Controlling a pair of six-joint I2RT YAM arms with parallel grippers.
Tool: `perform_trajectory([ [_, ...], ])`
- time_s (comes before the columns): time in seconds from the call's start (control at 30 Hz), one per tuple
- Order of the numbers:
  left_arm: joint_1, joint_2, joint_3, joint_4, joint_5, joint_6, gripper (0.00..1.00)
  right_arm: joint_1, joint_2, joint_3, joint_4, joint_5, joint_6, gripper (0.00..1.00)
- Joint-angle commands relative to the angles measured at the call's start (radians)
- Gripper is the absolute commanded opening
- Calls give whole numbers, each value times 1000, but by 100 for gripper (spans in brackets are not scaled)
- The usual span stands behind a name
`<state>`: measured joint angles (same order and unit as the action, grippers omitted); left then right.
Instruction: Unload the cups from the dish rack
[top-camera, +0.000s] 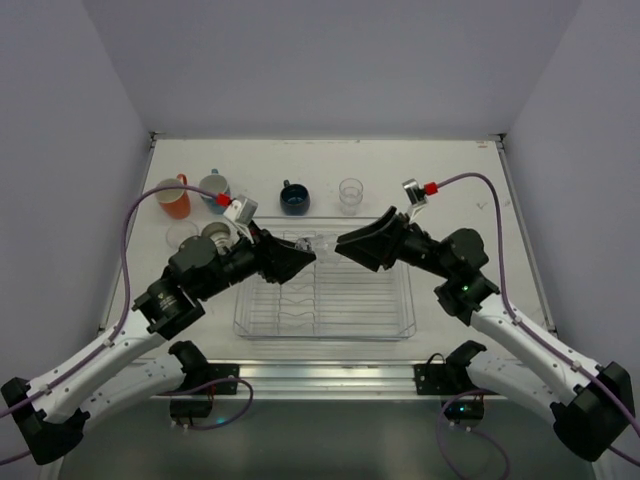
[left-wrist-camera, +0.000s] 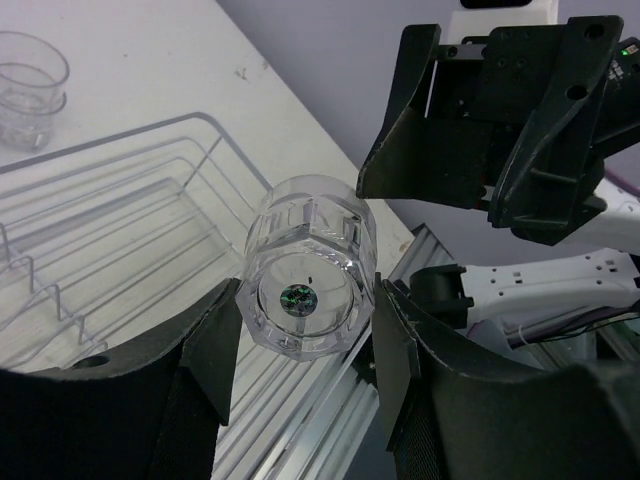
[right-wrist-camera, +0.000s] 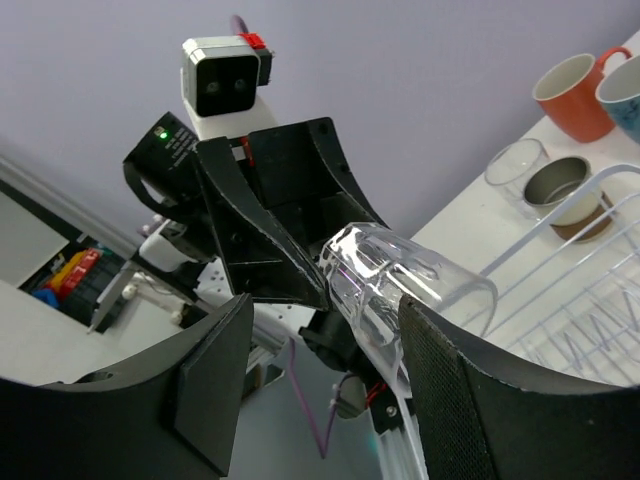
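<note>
A clear tumbler (left-wrist-camera: 305, 295) hangs in the air over the dish rack (top-camera: 325, 315), lying on its side. My left gripper (top-camera: 303, 258) is shut on its thick base, which faces the left wrist camera. My right gripper (top-camera: 348, 243) is open, facing the left one. In the right wrist view the tumbler (right-wrist-camera: 400, 275) has its open rim beyond the tip of the right-hand finger (right-wrist-camera: 450, 400), sticking out to its right. The rack's wire dividers (left-wrist-camera: 120, 230) show no cups in them.
Behind the rack stand an orange mug (top-camera: 175, 198), a light blue mug (top-camera: 214, 187), a dark blue cup (top-camera: 294, 198) and a clear tumbler (top-camera: 350, 193). A tan cup (top-camera: 217, 235) and another clear tumbler (top-camera: 182, 236) stand left of the rack, by my left arm.
</note>
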<state>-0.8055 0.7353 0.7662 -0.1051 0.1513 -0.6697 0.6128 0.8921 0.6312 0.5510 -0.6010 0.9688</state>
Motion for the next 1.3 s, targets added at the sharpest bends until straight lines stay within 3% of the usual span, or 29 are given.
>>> perform_trajectory([
  [0.0,-1,-1,-18,269,85,-59,23,16,16,-2,96,-36,42,62],
  [0.27,-1,-37,-45,306,71,-54,22,22,-81,-47,63,46,-27,63],
  [0.47,-3,-56,-39,283,56,-39,22,24,-176,-41,-91,167,-94,66],
  [0.73,-3,-5,-61,392,105,-59,22,73,-72,-22,-25,5,-48,64],
  [0.83,-3,38,-62,433,155,-67,22,100,-35,2,18,-31,-50,56],
  [0.97,-1,55,-59,423,160,-59,24,104,-28,-8,82,4,-33,9],
  [1.0,-1,50,-59,412,153,-45,24,104,-31,-8,82,15,-38,5],
  [1.1,-3,36,-62,380,142,-25,29,104,-25,-8,95,53,-44,0],
  [1.2,-1,27,-53,323,111,7,55,102,-15,15,87,78,-62,0],
  [1.23,-3,24,-42,267,99,24,72,104,-9,30,34,82,-80,0],
  [1.27,-3,15,-16,233,62,41,78,104,-4,79,-15,90,-103,0],
])
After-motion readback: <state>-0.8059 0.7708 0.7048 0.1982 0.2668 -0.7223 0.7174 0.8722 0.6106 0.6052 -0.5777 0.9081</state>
